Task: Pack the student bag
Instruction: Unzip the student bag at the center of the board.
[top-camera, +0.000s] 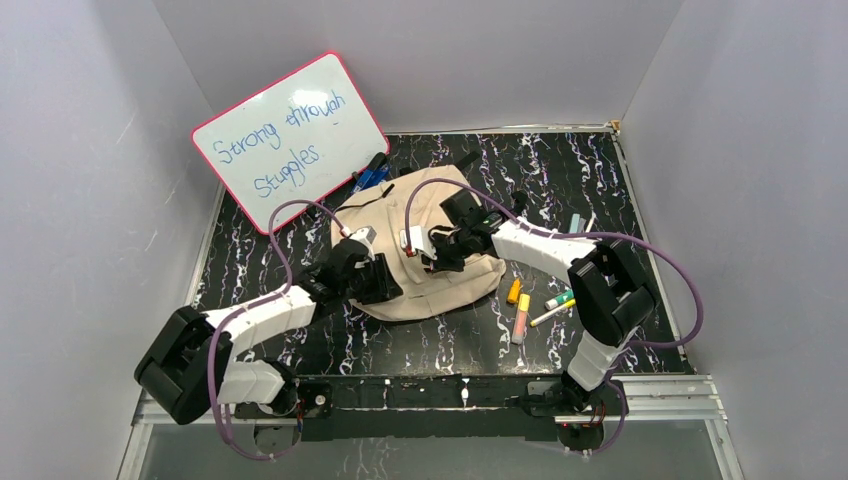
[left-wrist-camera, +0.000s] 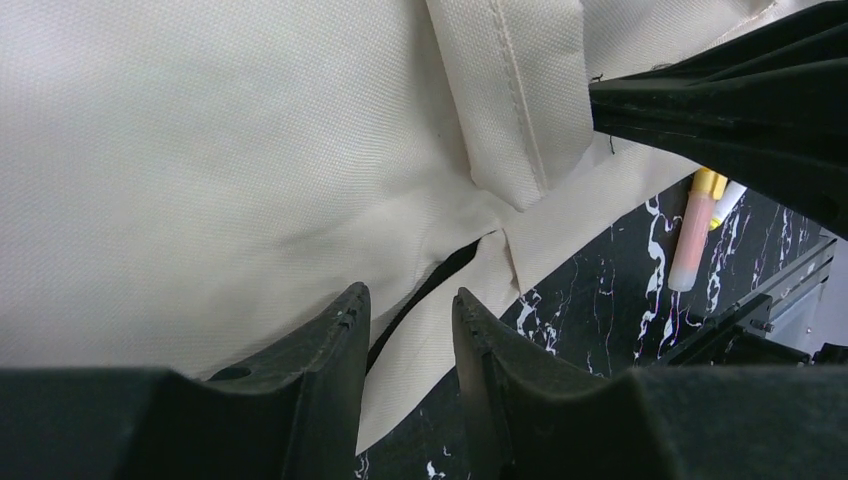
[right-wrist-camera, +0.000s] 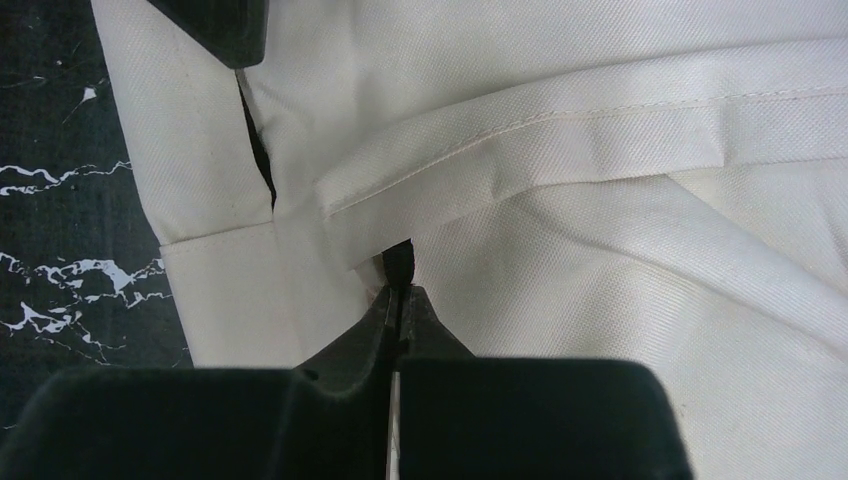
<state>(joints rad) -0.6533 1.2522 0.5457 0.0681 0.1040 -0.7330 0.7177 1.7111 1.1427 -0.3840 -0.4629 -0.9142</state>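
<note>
The student bag (top-camera: 448, 285), beige fabric, lies flat in the middle of the black marbled table. My left gripper (top-camera: 384, 281) is at its near-left edge. In the left wrist view it (left-wrist-camera: 410, 296) is open, and its jaws straddle a fabric corner with a dark zipper slit (left-wrist-camera: 440, 272). My right gripper (top-camera: 433, 254) is over the bag's middle. In the right wrist view it (right-wrist-camera: 400, 292) is shut on a small black zipper pull (right-wrist-camera: 400, 262) beside a stitched flap of the bag (right-wrist-camera: 620, 300).
A pink-framed whiteboard (top-camera: 290, 140) leans at the back left, with blue markers (top-camera: 368, 176) by it. Highlighters and pens (top-camera: 521, 316) lie right of the bag, near the right arm's base. One highlighter (left-wrist-camera: 693, 235) shows in the left wrist view.
</note>
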